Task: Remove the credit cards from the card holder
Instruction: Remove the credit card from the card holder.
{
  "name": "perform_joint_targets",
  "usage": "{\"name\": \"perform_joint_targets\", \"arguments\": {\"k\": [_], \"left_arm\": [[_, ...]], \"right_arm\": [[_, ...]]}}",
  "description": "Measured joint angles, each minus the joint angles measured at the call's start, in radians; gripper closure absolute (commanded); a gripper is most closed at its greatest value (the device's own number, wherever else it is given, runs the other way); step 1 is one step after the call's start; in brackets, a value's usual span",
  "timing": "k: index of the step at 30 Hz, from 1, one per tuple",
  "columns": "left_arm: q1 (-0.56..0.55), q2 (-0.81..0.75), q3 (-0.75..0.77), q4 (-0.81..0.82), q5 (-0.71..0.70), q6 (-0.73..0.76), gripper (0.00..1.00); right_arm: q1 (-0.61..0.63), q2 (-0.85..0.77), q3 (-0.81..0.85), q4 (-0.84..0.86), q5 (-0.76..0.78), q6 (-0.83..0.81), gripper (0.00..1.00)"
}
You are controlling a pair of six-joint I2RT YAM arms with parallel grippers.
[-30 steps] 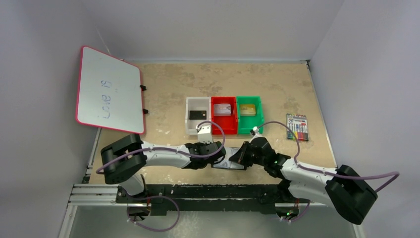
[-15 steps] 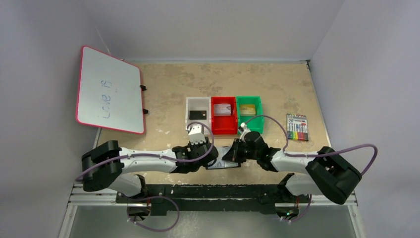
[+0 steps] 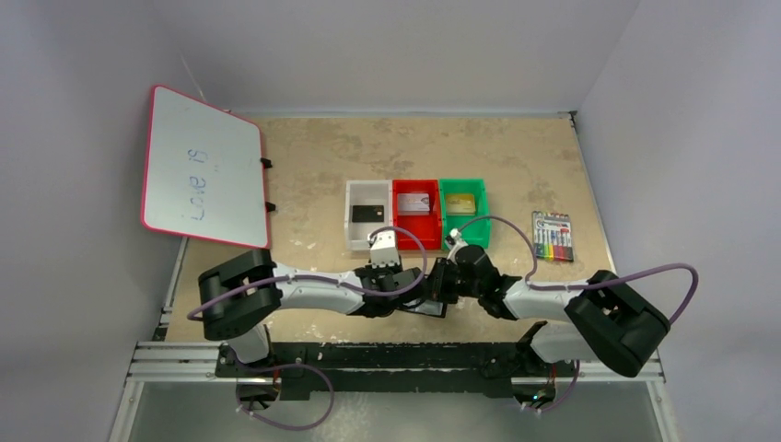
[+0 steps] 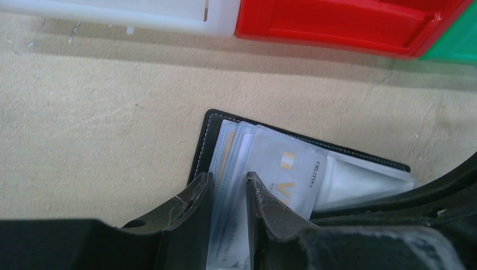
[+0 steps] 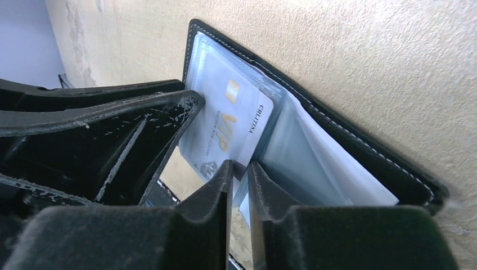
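Closely, the left gripper [image 4: 228, 179] is closing around glossy clear sleeves [image 4: 232, 149] of the stitched black card holder [image 4: 206, 135]; right gripper [image 5: 241, 166] barely parted.

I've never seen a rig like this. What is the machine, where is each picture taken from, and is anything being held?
It is a robot with two jointed arms, the left arm and the right arm, bolted to the near edge of a table. The wide picture comes from a fixed camera above and behind them. Each close-up comes from a camera on one wrist, so the black fingers in it are that arm's own.

On the table are a whiteboard, a marker pack, a white bin with a black card, a red bin with a grey card, and a green bin with a gold card.

Between the arms lies an open card holder with clear sleeves. A pale card sits in one. The left gripper and right gripper each have sleeve edges between their fingers. I cannot tell whether they are pinching.
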Motion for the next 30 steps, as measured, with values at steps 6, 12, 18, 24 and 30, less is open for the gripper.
{"name": "perform_joint_targets", "arguments": {"k": [6,12,18,24,30], "left_arm": [[-0.040,0.071,0.077,-0.079,-0.084,-0.025,0.85],[-0.064,0.080,0.077,-0.087,-0.126,-0.056,0.90],[-0.066,0.079,0.074,-0.092,-0.137,-0.071,0.92],[-0.070,0.075,0.067,-0.081,-0.137,-0.083,0.95],[-0.081,0.074,0.063,-0.052,-0.127,-0.098,0.97]], "right_arm": [[-0.008,-0.002,-0.040,0.073,0.006,0.084,0.83],[-0.030,0.005,-0.089,0.151,0.011,0.193,1.00],[-0.041,0.028,-0.101,0.200,-0.003,0.230,1.00],[-0.042,-0.050,-0.113,0.149,0.021,0.229,1.00],[-0.043,-0.148,-0.146,0.073,0.038,0.224,1.00]]}}
